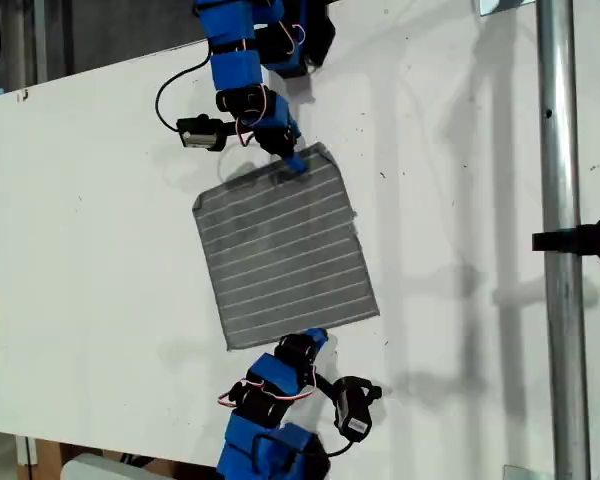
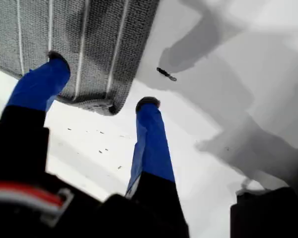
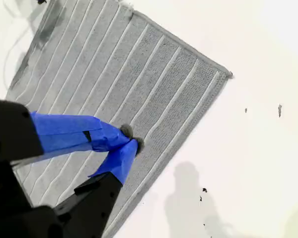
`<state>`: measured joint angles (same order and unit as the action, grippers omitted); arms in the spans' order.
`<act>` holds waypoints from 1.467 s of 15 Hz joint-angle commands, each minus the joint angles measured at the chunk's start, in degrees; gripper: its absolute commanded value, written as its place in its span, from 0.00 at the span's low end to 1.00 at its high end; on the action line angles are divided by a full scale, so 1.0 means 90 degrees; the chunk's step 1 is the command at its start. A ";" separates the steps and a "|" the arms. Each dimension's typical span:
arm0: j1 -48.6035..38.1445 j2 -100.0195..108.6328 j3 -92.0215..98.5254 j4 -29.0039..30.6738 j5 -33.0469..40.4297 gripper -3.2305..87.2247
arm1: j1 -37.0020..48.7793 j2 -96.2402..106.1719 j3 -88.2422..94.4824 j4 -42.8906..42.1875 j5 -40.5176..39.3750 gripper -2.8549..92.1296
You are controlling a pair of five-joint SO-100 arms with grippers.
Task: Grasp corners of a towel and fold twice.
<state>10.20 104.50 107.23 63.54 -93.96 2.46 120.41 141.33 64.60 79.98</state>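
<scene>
You've got the towel [image 1: 285, 250] flat on the white table [image 1: 90, 200], ribbed grey weave, thin white stripes. My first gripper [image 2: 102, 82] is spread, straddling a rounded corner [image 2: 107, 106]. My second gripper [image 3: 130, 138] is pressed together above the cloth near its edge.

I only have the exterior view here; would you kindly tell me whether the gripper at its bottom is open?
Observer: No, that is my second gripper, and it is shut. Its fingertips are together above the towel, near an edge.
Operator: Thank you. And the gripper at the top?
Observer: That is my first gripper. It is open, with its tips at the striped cloth, either side of a corner. It is not pinching fabric.
</scene>
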 commanded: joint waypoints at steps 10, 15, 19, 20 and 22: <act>0.0166 0.0020 -0.0371 0.0225 -0.0273 0.00 | -0.0908 -0.2783 -0.1846 -0.0654 0.0273 0.03; 0.0449 -0.0273 -0.1279 0.0283 0.0420 0.28 | -0.0898 -0.2881 -0.1924 -0.0713 0.0195 0.03; 0.0537 -0.1553 -0.2402 0.0273 0.1230 0.31 | -0.0898 -0.2881 -0.1924 -0.0693 0.0186 0.03; 0.0557 -0.1992 -0.2539 0.0205 0.1162 0.31 | -0.0898 -0.2881 -0.1924 -0.0693 0.0186 0.03; 0.0645 -0.3057 -0.2979 0.0146 0.0947 0.31 | -0.0898 -0.2881 -0.1924 -0.0693 0.0186 0.03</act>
<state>14.59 80.51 85.34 65.92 -84.55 -5.19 94.57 127.00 57.83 81.83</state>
